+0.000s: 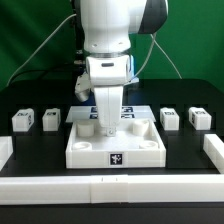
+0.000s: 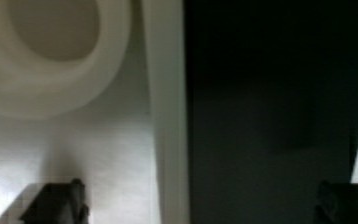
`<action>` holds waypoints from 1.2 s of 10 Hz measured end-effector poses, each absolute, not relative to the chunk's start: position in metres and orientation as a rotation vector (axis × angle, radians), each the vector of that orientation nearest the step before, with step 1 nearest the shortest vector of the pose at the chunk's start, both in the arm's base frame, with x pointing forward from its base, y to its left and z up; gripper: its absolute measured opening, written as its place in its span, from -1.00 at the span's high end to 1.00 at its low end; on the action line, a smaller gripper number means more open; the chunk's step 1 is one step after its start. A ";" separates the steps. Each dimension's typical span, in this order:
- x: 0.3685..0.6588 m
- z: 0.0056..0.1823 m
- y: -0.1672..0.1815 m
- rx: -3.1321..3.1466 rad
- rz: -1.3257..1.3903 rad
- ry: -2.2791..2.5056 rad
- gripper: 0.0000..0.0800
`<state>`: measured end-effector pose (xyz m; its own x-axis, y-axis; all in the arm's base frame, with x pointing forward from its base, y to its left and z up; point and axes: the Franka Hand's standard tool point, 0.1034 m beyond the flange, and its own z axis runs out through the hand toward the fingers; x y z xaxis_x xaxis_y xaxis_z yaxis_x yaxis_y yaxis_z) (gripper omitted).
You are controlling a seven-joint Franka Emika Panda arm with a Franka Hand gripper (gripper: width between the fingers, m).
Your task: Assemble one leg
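Gripper (image 1: 108, 126): fingers spread wide, clamped on nothing. In the wrist view the gripper (image 2: 197, 205) shows two dark fingertips (image 2: 51, 203), well apart from each other. Between them runs the straight edge of a white surface, blurred. On one side of the edge lies the white tray part (image 2: 87, 130) with a round recess (image 2: 43, 40), and on the other side the picture is dark.

Exterior view: the arm (image 1: 108, 35) stands at centre with the claw pointing straight down. The tips are low, on either side of the back wall of the square tray (image 1: 90, 155). Whether they touch it, I cannot tell. The tray carries a tag (image 1: 117, 157) on its front wall.

Surface: black table (image 1: 40, 150). A white rail (image 1: 100, 186) runs along the front edge, and short white pieces sit at the exterior view's left (image 1: 5, 150) and right (image 1: 214, 150). Behind the tray, partly hidden by the claw, is the marker board (image 1: 130, 113). A green backdrop (image 1: 30, 40) fills the rear.

Legs: four small white blocks alike, each with a dark tag on its visible face, all standing on the table and apart from the claw. The outer left leg (image 1: 22, 121) and inner left leg (image 1: 51, 119) sit beside the tray on the exterior view's left. The inner right leg (image 1: 170, 118) and outer right leg (image 1: 199, 117) sit on its right.
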<state>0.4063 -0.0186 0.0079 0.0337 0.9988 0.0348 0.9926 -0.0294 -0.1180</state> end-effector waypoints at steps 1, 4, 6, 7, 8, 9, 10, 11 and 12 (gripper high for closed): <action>0.406 0.008 -0.019 -2.177 0.087 -2.109 -0.32; 0.406 0.007 -0.019 -2.177 0.089 -2.107 0.48; 0.408 0.009 -0.019 -2.181 0.081 -2.111 0.82; 0.408 0.009 -0.019 -2.181 0.081 -2.111 0.83; 0.408 0.009 -0.019 -2.182 0.081 -2.111 0.83; 0.408 0.009 -0.019 -2.182 0.080 -2.111 0.83; 0.408 0.009 -0.019 -2.182 0.080 -2.111 0.83; 0.408 0.009 -0.019 -2.182 0.080 -2.111 0.83; 0.408 0.009 -0.019 -2.182 0.080 -2.111 0.83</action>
<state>0.4079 -0.0192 0.0087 0.0347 0.9988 0.0346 0.9933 -0.0306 -0.1114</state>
